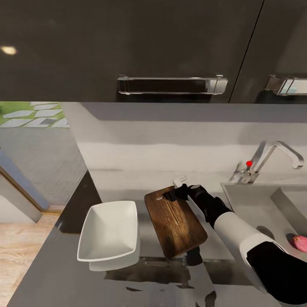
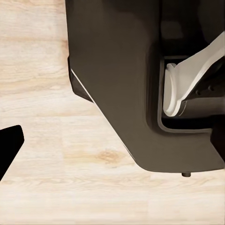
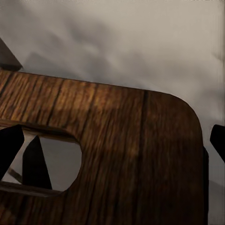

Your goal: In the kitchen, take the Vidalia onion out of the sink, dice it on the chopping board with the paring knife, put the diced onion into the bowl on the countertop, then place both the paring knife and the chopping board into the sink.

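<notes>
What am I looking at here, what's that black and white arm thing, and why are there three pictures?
It's a simulated kitchen robot with two arms. The big picture comes from a camera on its head, looking down at a grey countertop. On it lie a white bowl and a chopping board; an onion sits in the sink under the tap. The right gripper is at the board's far end, near the slot handle, which the right wrist camera shows close up. Whether it holds anything can't be told. The left wrist camera looks down at wooden floor and the robot's dark base.
</notes>
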{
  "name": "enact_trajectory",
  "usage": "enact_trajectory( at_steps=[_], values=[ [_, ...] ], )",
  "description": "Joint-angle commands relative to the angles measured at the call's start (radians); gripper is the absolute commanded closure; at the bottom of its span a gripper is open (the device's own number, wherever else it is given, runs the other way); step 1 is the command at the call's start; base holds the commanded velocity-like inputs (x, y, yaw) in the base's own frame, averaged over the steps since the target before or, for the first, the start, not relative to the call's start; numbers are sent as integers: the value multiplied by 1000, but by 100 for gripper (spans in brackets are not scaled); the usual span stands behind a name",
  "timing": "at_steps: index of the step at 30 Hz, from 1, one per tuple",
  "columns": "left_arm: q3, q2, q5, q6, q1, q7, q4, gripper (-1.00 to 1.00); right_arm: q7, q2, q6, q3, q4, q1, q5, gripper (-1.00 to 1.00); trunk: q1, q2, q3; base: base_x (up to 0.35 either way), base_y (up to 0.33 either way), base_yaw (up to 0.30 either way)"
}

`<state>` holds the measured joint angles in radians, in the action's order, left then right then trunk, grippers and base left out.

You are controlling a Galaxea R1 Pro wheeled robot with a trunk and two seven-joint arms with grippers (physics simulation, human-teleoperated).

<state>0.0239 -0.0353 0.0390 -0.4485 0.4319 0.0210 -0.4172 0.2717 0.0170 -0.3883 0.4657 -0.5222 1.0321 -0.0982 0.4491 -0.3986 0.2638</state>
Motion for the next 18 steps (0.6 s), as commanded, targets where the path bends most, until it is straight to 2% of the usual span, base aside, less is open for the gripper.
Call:
enact_trajectory(
  at_steps=[1, 18],
  values=[
    [1, 0, 4, -1, 1, 2, -2, -100, -3, -2, -3, 6, 43, 0, 2, -100, 1, -1, 3, 0, 0, 0],
    [1, -1, 4, -1, 1, 2, -3, -100, -4, -3, -1, 8, 43, 1, 2, -100, 1, -1, 7, 0, 0, 0]
  ],
)
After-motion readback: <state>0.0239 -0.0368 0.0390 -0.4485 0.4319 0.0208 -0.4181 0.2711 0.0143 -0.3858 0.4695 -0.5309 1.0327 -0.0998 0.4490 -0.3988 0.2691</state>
